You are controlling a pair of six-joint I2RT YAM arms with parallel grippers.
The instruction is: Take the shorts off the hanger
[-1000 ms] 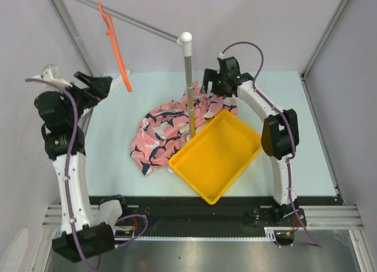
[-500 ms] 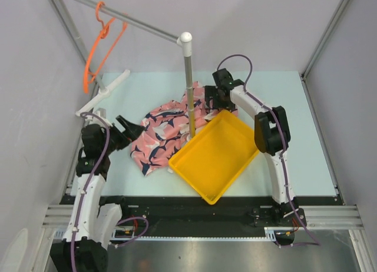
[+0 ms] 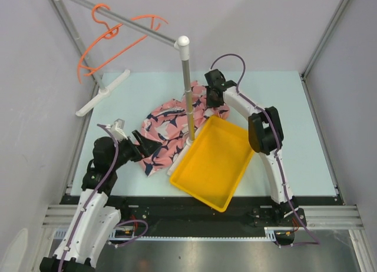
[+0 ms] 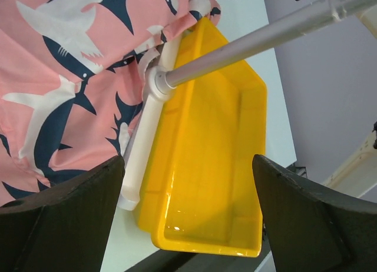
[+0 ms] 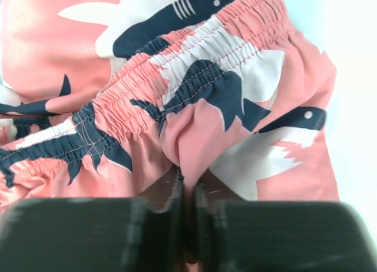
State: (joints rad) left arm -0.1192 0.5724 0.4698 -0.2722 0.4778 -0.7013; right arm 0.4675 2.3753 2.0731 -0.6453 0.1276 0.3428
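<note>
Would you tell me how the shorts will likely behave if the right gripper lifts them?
Probably floppy: the shorts lie crumpled in folds, so they should drape from the pinch. Likely light, being thin cloth. The fold of cloth bunched in the right gripper should resist slipping, though trailing cloth might snag the post.

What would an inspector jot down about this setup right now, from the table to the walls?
Surface: pale blue-green table, flat.
Job's things: the shorts lie crumpled on the table, off the hanger, which hangs bare on the grey rail.
Clutter: yellow tray, empty, beside the shorts; the rail's post stands at its edge.
Grippers: left gripper open over the shorts' edge, holding nothing; right gripper shut on a fold of the shorts.
Cables: a purple cable runs along each arm.
Surroundings: plain walls, aluminium frame posts.
</note>
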